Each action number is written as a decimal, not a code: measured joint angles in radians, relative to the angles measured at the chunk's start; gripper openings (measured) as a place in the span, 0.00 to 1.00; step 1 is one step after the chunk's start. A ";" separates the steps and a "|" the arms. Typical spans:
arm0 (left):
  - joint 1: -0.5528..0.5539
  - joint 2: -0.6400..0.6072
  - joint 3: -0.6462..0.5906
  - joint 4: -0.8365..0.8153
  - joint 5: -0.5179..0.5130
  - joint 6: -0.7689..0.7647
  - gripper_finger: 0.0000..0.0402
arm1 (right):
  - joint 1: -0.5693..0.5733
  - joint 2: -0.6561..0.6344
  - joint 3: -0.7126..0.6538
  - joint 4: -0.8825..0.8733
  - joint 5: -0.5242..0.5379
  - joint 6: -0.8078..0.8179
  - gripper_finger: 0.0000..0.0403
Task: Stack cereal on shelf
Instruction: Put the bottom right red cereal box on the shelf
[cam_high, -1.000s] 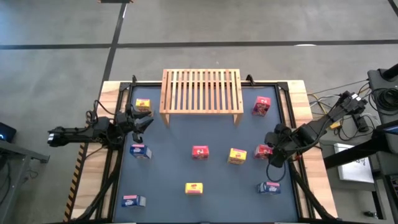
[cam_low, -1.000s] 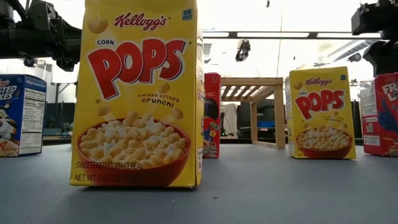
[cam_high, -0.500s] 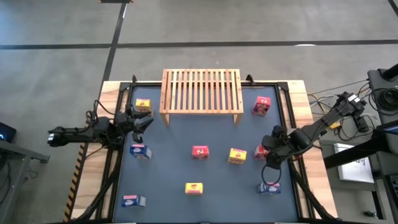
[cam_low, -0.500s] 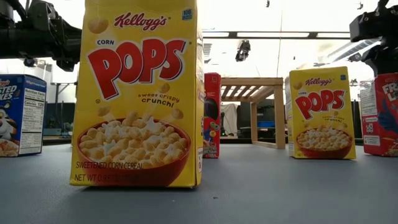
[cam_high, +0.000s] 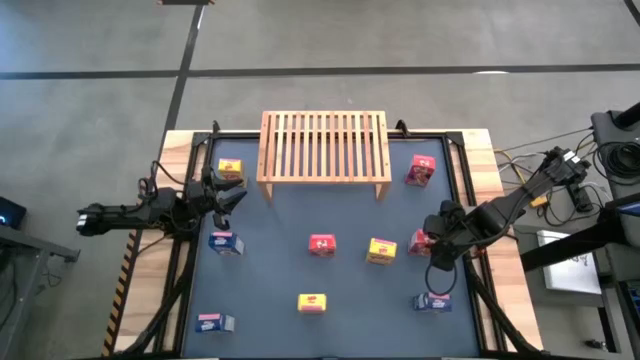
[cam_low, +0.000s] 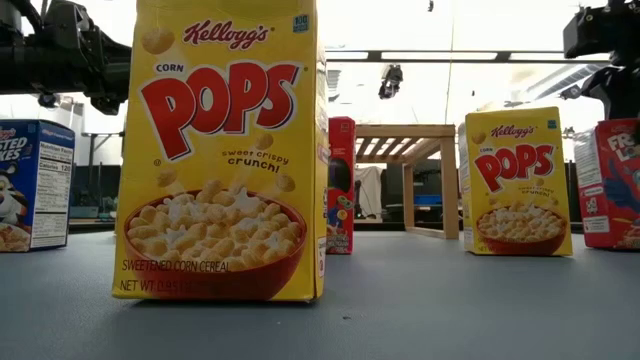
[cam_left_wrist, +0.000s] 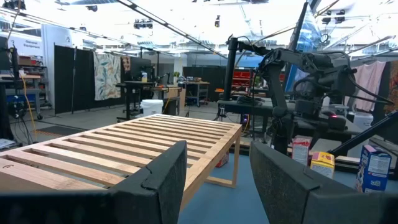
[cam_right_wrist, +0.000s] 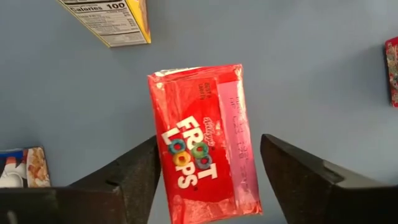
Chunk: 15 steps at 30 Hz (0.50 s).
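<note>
High view: the shelf (cam_high: 324, 146) is shown bare, every cereal box left on the tabletop (cam_high: 300, 215), with the right hand (cam_high: 432, 251) spread around a red box (cam_high: 421, 243), the left hand (cam_high: 226, 192) half-spread and idle.

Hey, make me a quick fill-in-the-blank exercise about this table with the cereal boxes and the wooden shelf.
1. The right claw straddles a ____ box of Froot Loops.
2. The top of the shelf holds ____ boxes.
3. The left claw hovers beside the shelf's ____ end.
4. The big box nearest the low camera is coloured ____.

Missing words: red; no; left; yellow
</note>
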<state>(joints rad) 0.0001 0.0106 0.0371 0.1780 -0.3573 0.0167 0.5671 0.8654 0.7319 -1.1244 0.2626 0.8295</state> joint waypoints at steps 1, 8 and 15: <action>0.000 0.000 0.000 0.000 0.000 0.000 0.40 | 0.000 -0.003 0.000 0.000 0.000 -0.008 0.61; 0.000 0.000 0.000 0.000 0.000 0.000 0.40 | 0.000 -0.016 0.000 0.003 0.001 -0.057 0.54; 0.000 0.000 0.000 0.000 0.000 0.000 0.40 | 0.000 -0.018 0.001 0.007 0.001 -0.073 0.52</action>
<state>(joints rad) 0.0000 0.0109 0.0371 0.1780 -0.3573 0.0167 0.5671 0.8478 0.7332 -1.1174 0.2634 0.7567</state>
